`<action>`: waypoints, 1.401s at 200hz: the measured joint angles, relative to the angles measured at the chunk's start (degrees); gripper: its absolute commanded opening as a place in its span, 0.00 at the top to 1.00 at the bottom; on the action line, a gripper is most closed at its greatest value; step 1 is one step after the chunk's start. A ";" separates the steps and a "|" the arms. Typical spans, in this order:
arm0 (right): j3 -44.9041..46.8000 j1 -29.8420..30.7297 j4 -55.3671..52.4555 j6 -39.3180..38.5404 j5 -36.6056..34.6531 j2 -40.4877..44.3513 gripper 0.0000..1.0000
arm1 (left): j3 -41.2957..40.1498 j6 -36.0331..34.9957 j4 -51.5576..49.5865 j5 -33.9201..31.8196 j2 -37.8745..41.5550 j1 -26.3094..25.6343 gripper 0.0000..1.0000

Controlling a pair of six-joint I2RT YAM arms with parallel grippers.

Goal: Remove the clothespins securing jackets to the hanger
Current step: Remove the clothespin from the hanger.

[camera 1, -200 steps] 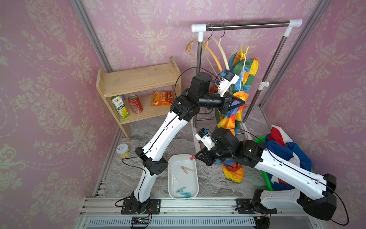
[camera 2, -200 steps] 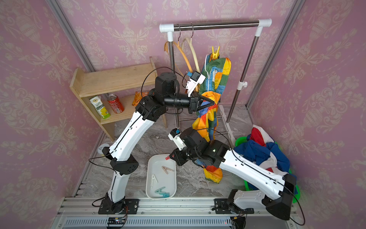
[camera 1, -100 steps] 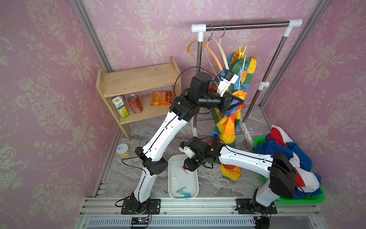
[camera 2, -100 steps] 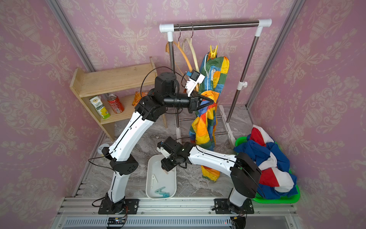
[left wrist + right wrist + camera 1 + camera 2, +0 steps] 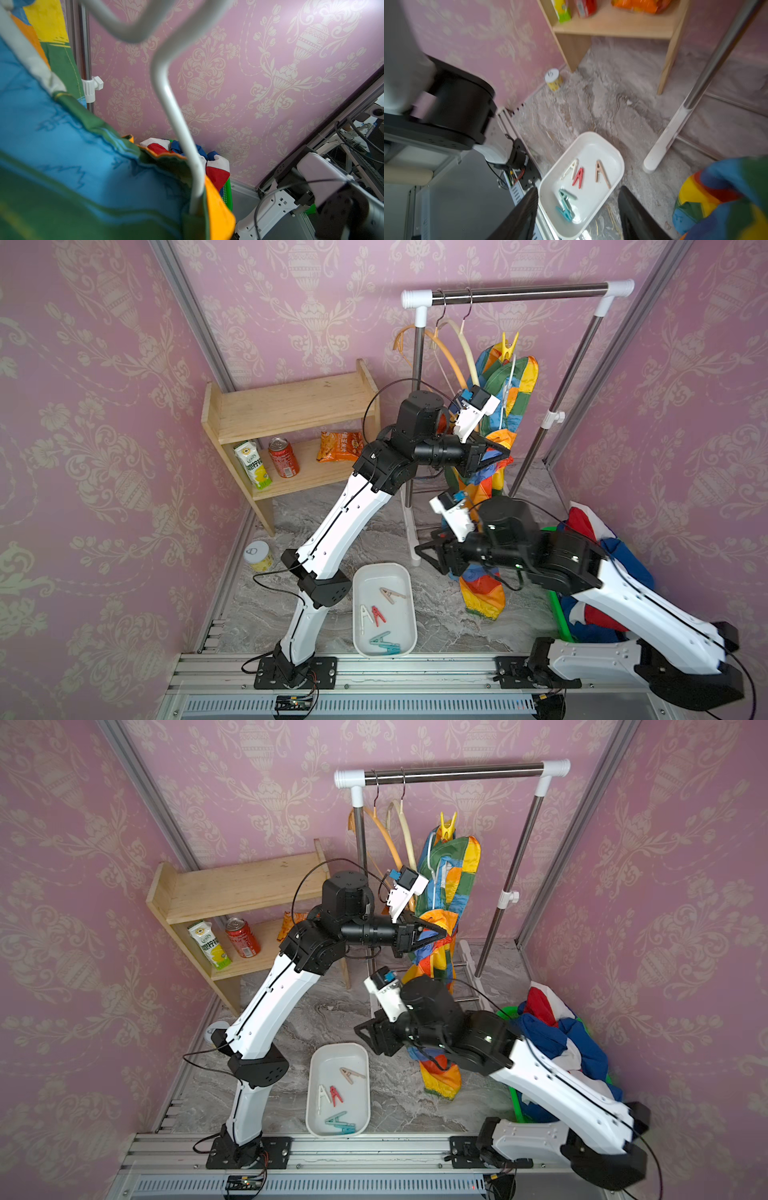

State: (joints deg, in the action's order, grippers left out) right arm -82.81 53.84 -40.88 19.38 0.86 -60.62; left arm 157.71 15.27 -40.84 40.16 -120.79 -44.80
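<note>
left gripper (image 5: pixel 493 454) pressed together, pinching fabric of the rainbow jacket (image 5: pixel 517 381), which hangs under the rack (image 5: pixel 519 291) with a yellow clothespin (image 5: pixel 509 344) clipped at its top. right gripper (image 5: pixel 578 189) spread and empty, up near the far end of the white tray (image 5: pixel 358 585) on the tabletop. in the tray: beige clothespin (image 5: pixel 391 594), white clothespin (image 5: pixel 365 616) touching red clothespin (image 5: pixel 377 615), two teal clothespins (image 5: pixel 384 644) at the near end. blue-red-white jacket (image 5: pixel 584 520) heaped in the green basket (image 5: pixel 561 614).
</note>
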 measured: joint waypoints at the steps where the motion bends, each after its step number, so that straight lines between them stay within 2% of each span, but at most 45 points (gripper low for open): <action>1: -0.02 -0.20 0.20 0.13 -0.37 0.87 0.32 | 0.00 -0.02 -0.02 0.00 0.00 0.00 1.00; 18: -1.01 -3.17 2.16 1.36 -5.27 10.23 0.30 | 0.00 -0.57 -0.92 0.39 0.00 0.00 1.00; 40: -6.16 -4.92 4.28 0.37 -12.39 15.13 0.26 | 0.00 -1.57 -2.86 1.79 0.00 0.00 1.00; 65: -11.85 -6.54 5.64 -2.43 -18.88 13.18 0.22 | 0.00 -4.90 -6.91 2.84 0.04 -0.39 1.00; 102: -22.97 -12.41 3.56 -5.33 -24.22 3.28 0.20 | 0.00 -11.65 -16.15 2.93 0.70 -2.82 1.00; 121: -30.10 -19.15 -0.59 -5.14 -25.86 -2.47 0.20 | 0.00 -15.19 -20.94 1.46 1.62 -4.22 1.00; 142: -38.45 -29.59 -5.95 -2.19 -25.24 -8.61 0.20 | -0.37 -19.06 -24.94 -1.90 3.13 -5.70 1.00; 167: -45.92 -41.81 -12.59 3.96 -20.63 -13.60 0.19 | -2.01 -22.93 -27.04 -6.71 5.07 -7.50 1.00; 186: -49.99 -47.10 -16.92 8.85 -16.09 -15.30 0.19 | -2.36 -25.94 -27.91 -11.08 5.38 -8.79 1.00; 208: -50.10 -50.45 -20.74 14.14 -12.04 -14.47 0.18 | -3.39 -29.22 -27.82 -16.55 5.38 -9.84 1.00; 228: -44.59 -52.41 -22.18 18.36 -9.29 -10.78 0.18 | -5.75 -31.76 -26.84 -20.76 5.38 -10.14 1.00; 280: -33.83 -53.11 -27.85 25.66 -11.30 -1.31 0.18 | -9.44 -37.55 -24.55 -29.83 5.38 -10.14 1.00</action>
State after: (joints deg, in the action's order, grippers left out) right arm -116.64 0.73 -68.73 45.04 -10.44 -61.93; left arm 148.27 -22.28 -65.39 10.33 -115.42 -54.94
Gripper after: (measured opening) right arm 0.823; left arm 0.087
